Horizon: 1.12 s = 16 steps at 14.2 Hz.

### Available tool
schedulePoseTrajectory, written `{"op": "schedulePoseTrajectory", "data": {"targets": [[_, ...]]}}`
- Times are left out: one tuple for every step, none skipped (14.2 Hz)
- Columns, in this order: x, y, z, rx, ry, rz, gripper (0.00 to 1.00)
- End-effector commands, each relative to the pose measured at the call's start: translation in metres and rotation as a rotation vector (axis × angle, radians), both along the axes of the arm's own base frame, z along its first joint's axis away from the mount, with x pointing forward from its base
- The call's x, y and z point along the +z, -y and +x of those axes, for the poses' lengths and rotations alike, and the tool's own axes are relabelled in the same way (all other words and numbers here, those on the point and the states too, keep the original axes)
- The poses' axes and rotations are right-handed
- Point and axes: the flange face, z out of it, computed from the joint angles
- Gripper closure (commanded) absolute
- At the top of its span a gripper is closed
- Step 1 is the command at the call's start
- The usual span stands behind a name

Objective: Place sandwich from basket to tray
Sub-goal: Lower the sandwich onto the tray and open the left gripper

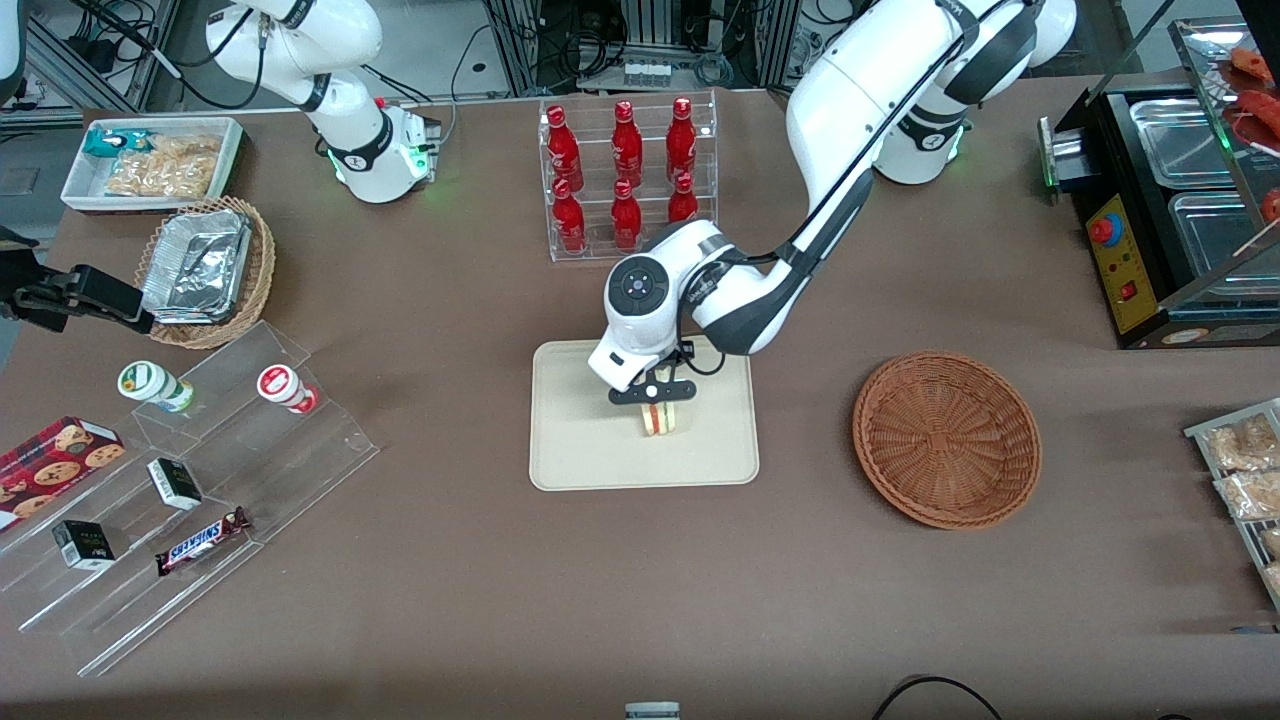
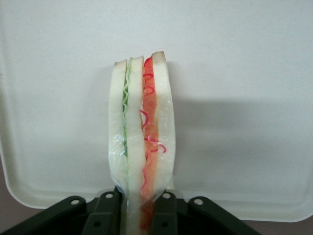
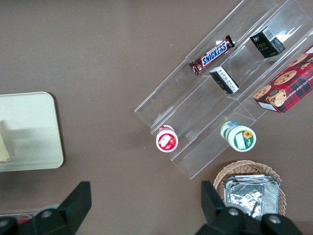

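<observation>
Front view: gripper (image 1: 655, 402) over the tray (image 1: 580, 450), fingers clamped on the sandwich (image 1: 661, 420), which is held in the air above the tray; basket (image 1: 946, 438) lies on the tabletop toward the working arm's end.
Left wrist view: fingers (image 2: 110, 210) pinch the sandwich (image 2: 142, 137) from both sides, above the tray (image 2: 244, 73).

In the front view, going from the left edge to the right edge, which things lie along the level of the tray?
Red-capped cup → tray → sandwich, held by the gripper → basket → snack packets.
</observation>
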Motion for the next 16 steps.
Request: {"op": "schedulePoseTrajectory", "data": {"targets": [[-0.002,0.011,0.0,0.01,0.024,0.006,0.56],[-0.003,0.011,0.001,0.011,0.024,0.007,0.41],[-0.002,0.011,0.001,0.013,0.025,0.006,0.15],[-0.001,0.01,0.002,0.014,0.027,0.006,0.0],[0.003,0.01,0.003,0.024,0.031,0.003,0.0],[0.012,0.01,0.011,0.068,0.044,-0.008,0.0],[0.018,0.01,0.015,0.084,0.052,-0.01,0.0],[0.02,0.006,0.019,0.088,0.063,-0.003,0.0],[0.028,-0.001,0.027,0.089,0.099,0.013,0.0],[0.041,-0.003,0.031,0.089,0.123,0.012,0.0],[0.054,-0.008,0.035,0.095,0.137,0.009,0.0],[0.077,-0.016,0.039,0.1,0.146,0.016,0.0],[0.092,-0.027,0.044,0.113,0.145,0.032,0.0],[0.113,-0.041,0.051,0.133,0.151,0.039,0.0],[0.136,-0.061,0.058,0.159,0.154,0.054,0.0],[0.154,-0.083,0.066,0.193,0.144,0.069,0.0]]}}
